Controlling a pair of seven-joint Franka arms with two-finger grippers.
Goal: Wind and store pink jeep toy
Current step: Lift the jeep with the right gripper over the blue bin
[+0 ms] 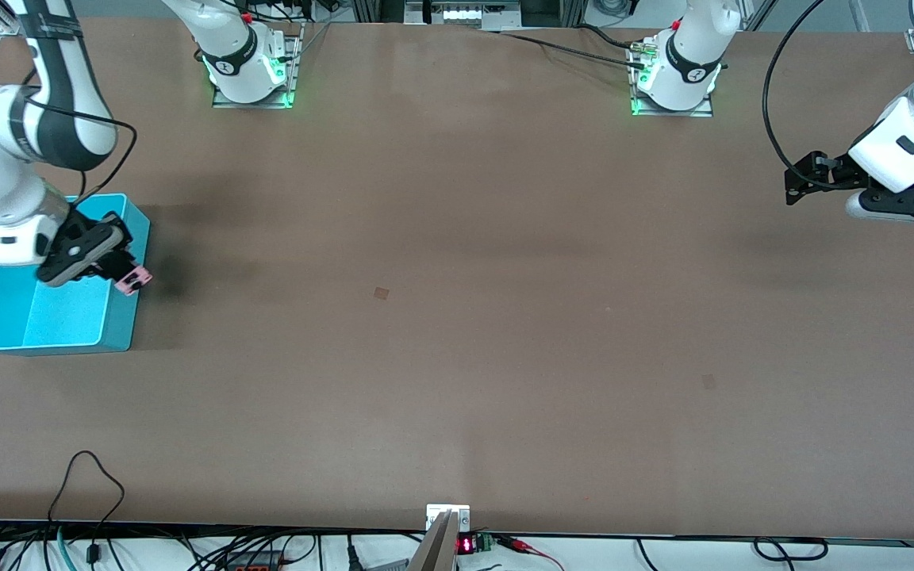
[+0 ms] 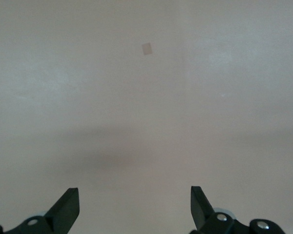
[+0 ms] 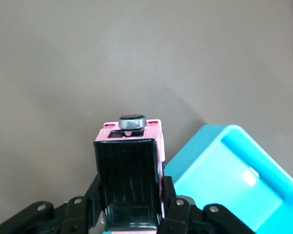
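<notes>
My right gripper (image 1: 120, 270) is shut on the pink jeep toy (image 1: 134, 278) and holds it in the air over the cyan bin's (image 1: 5, 321) wall on the side toward the table's middle. In the right wrist view the jeep (image 3: 129, 168) shows its black ribbed roof and a round spare wheel between my fingers (image 3: 172, 197), with the bin's corner (image 3: 234, 180) beside it. My left gripper (image 1: 802, 184) is open and empty, in the air over the left arm's end of the table. Its two dark fingertips (image 2: 68, 207) show over bare table.
The cyan bin stands at the right arm's end of the table. A small square mark (image 1: 381, 293) lies on the brown table (image 1: 457, 381) near its middle and another, fainter one nearer the left arm's end shows in the left wrist view (image 2: 146, 48). Cables run along the table's front edge.
</notes>
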